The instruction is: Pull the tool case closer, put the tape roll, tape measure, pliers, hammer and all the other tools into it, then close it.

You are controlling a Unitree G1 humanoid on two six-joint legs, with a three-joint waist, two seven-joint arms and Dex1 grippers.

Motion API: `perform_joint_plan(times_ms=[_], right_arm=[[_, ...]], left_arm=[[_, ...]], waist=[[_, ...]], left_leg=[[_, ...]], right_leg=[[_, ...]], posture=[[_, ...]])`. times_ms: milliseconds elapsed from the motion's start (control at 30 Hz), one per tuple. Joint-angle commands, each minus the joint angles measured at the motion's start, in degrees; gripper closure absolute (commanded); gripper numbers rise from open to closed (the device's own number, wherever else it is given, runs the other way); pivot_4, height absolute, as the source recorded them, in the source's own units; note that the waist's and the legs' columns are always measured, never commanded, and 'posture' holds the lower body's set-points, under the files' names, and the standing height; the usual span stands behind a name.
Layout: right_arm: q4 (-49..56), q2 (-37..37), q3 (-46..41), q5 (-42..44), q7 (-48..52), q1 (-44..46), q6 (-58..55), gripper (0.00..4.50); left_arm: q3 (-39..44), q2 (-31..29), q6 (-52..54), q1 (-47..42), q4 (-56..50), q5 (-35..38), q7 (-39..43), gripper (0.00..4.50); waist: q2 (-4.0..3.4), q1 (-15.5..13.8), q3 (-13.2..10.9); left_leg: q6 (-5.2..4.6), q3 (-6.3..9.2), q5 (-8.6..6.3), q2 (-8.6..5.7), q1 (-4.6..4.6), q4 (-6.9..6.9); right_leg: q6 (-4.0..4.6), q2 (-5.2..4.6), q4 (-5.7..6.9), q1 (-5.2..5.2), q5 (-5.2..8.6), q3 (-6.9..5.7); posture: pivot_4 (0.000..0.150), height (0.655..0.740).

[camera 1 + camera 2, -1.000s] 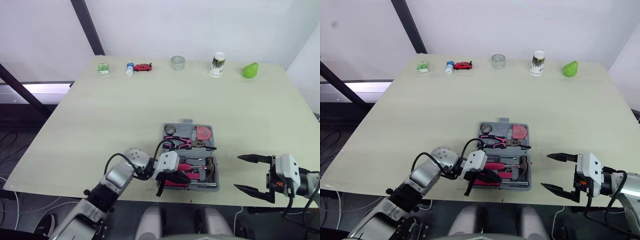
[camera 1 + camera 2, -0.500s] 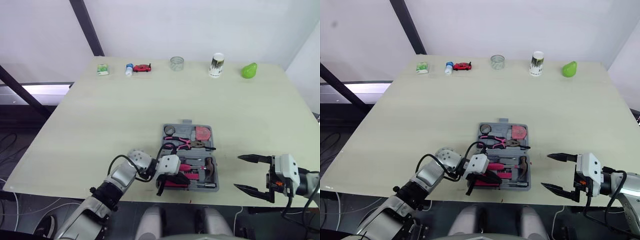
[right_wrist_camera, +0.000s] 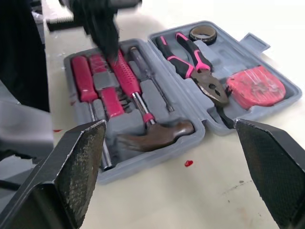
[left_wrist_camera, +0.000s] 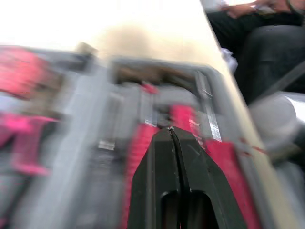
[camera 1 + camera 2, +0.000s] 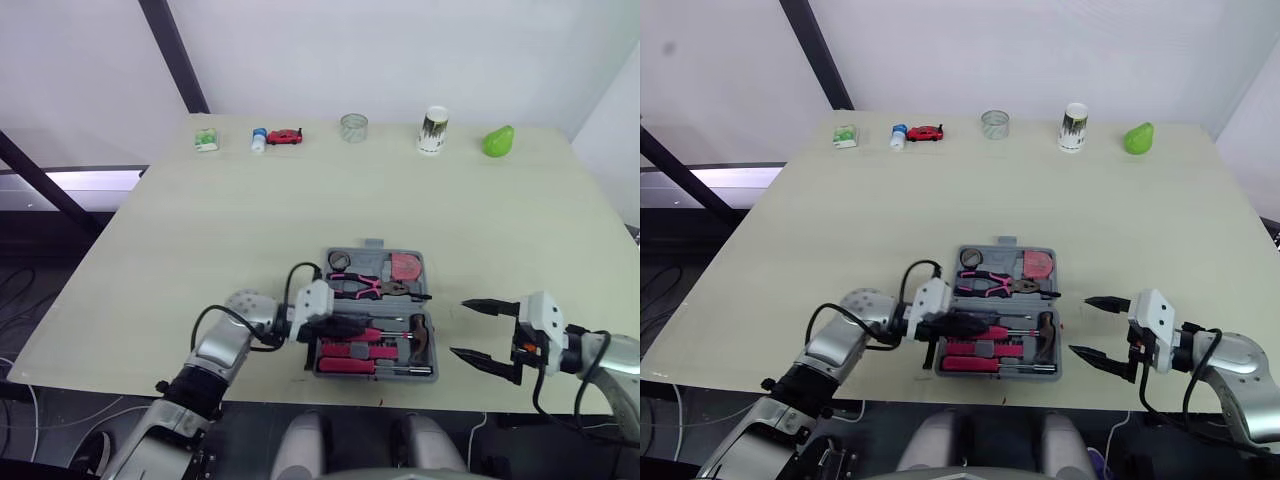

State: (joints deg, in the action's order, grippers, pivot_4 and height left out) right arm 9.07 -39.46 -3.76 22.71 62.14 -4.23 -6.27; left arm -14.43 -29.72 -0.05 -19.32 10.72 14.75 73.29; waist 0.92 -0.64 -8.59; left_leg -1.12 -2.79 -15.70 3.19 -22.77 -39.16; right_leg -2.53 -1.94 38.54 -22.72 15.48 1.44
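Left pincer [image 5: 352, 325], tips together and empty, has swung over the filled grey plastic tool case [image 3: 143, 168]. Right pincer [image 5: 458, 327], spread apart, has edged nearer. Closing looks next.

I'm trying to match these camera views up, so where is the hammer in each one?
Left eye view: the hammer lies in the near half of the open tool case, head toward the robot's right.
Right eye view: same place in the case.
Left wrist view: too blurred to pick it out.
Right wrist view: dark head near the middle, red handle running away.
Shared landmark: the red tape measure.
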Motion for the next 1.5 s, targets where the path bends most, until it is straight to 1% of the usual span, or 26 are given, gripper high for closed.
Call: perform_joint_plan(times_ms=[33, 133, 200, 267, 300, 400, 433, 500, 567, 767, 1033, 1233, 1500], right_arm=[[-3.10, 0.24, 0.75, -2.26, -1.20, 1.91, 0.87, 0.00], [-7.79, 0.39, 2.50, -5.31, -1.87, 4.88, 2.19, 0.00], [-10.37, 0.70, 3.41, -6.37, -2.00, 7.10, 2.26, 0.00], [-14.36, 1.52, 4.86, -8.03, -2.14, 10.33, 3.15, 0.50], [-16.10, 2.02, 5.45, -8.59, -2.20, 11.74, 3.46, 0.65], [-20.11, 2.97, 7.14, -10.63, -2.00, 14.84, 4.85, 2.09], [-20.99, 3.11, 7.55, -11.14, -1.80, 15.43, 5.27, 2.44], [-23.35, 3.38, 8.82, -12.53, -1.44, 17.02, 6.16, 3.58], [-25.15, 3.38, 10.10, -13.82, -0.54, 18.22, 6.89, 4.43], [-28.34, 5.10, 12.82, -15.68, 0.62, 20.92, 8.90, 4.43], [-31.15, 7.51, 13.96, -16.94, 0.35, 23.35, 10.71, 4.43], [-30.72, 9.33, 14.78, -17.42, 0.13, 23.40, 10.62, 4.43], [-30.78, 9.79, 14.40, -17.84, 0.06, 23.64, 10.61, 4.43]], left_arm=[[5.21, -2.51, 1.97, 0.32, -2.52, 3.09, -0.87, 4.48], [9.16, -4.82, 3.20, -0.02, -0.74, 4.35, -1.60, 4.48], [10.51, -5.86, 2.53, -0.27, 1.85, 3.56, -2.22, 4.48], [11.92, -6.48, -1.55, -1.04, 7.61, 1.07, -4.31, 4.50], [12.35, -6.60, -2.39, -1.44, 10.18, 0.45, -5.03, 4.50], [12.88, -6.34, -5.21, -2.14, 15.76, -0.17, -4.69, 4.50], [12.97, -6.16, -6.09, -2.24, 16.94, -0.28, -4.22, 4.50], [12.77, -6.13, -8.81, -2.08, 20.06, -1.16, -3.54, 4.50], [12.56, -5.95, -9.30, -2.39, 23.08, -1.64, -3.00, 4.50], [12.23, -4.18, -13.43, -5.11, 31.76, -2.87, -0.97, 4.50], [10.59, -2.49, -15.10, -9.08, 39.15, -5.78, 3.04, 4.50], [9.62, 0.38, -14.27, -12.59, 42.04, -7.07, 5.10, 4.50], [8.84, 2.26, -13.35, -16.02, 44.28, -8.75, 6.25, 4.50]], waist=[[-0.01, -0.05, 0.00], [-0.02, -0.04, -0.02], [-0.02, -0.05, -0.02], [-0.02, 0.01, -0.02], [-0.02, 0.23, -0.02], [-0.02, 0.32, -0.03], [-0.02, 0.28, -0.03], [-0.02, 0.09, -0.03], [-0.03, -0.02, -0.03], [-0.03, -0.06, -0.04], [-0.03, 0.07, -0.04], [-0.03, 0.01, -0.03], [-0.02, 1.27, -0.04]], left_leg=[[0.00, 0.00, 0.00, 0.00, 0.00, 0.00], [0.00, -0.01, 0.00, 0.00, 0.00, 0.01], [0.00, -0.03, 0.00, 0.00, 0.00, 0.01], [0.00, -0.04, 0.00, 0.00, 0.00, 0.00], [0.00, -0.05, 0.00, 0.00, 0.00, 0.01], [0.00, -0.12, 0.00, 0.00, -0.01, 0.01], [0.00, -0.14, 0.00, 0.00, -0.02, 0.03], [0.00, -0.17, 0.00, 0.00, -0.10, 0.03], [0.00, -0.21, 0.00, 0.00, -0.12, 0.02], [0.00, -0.27, 0.00, 0.00, -0.11, 0.02], [0.00, -0.27, 0.00, 0.00, -0.11, 0.02], [0.00, -0.28, 0.00, 0.00, -0.11, 0.01], [0.00, -0.23, 0.00, 0.00, -0.11, 0.02]], right_leg=[[0.00, 0.00, 0.00, 0.00, 0.00, -0.01], [0.00, 0.00, 0.00, -0.01, 0.00, -0.03], [0.00, 0.00, 0.00, -0.01, 0.00, -0.03], [0.00, -0.01, 0.00, -0.01, 0.00, -0.02], [0.00, 0.00, -0.01, -0.01, 0.00, -0.03], [0.01, 0.02, 0.02, -0.04, 0.00, -0.06], [0.01, 0.02, 0.01, -0.05, 0.00, -0.07], [0.01, 0.00, 0.00, -0.09, 0.00, -0.08], [0.01, -0.01, -0.02, -0.09, 0.00, -0.09], [0.01, -0.01, 0.00, -0.09, -0.01, -0.11], [0.01, 0.00, 0.03, -0.09, -0.01, -0.10], [0.00, 0.00, 0.03, -0.09, -0.01, -0.10], [0.00, 0.02, 0.08, -0.10, -0.01, -0.11]], posture=[[0.150, 0.7400], [0.150, 0.7400], [0.150, 0.7400], [0.150, 0.7400], [0.150, 0.7400], [0.150, 0.7400], [0.150, 0.7400], [0.150, 0.7400], [0.150, 0.7400], [0.150, 0.7400], [0.150, 0.7400], [0.150, 0.7400], [0.150, 0.7400]])
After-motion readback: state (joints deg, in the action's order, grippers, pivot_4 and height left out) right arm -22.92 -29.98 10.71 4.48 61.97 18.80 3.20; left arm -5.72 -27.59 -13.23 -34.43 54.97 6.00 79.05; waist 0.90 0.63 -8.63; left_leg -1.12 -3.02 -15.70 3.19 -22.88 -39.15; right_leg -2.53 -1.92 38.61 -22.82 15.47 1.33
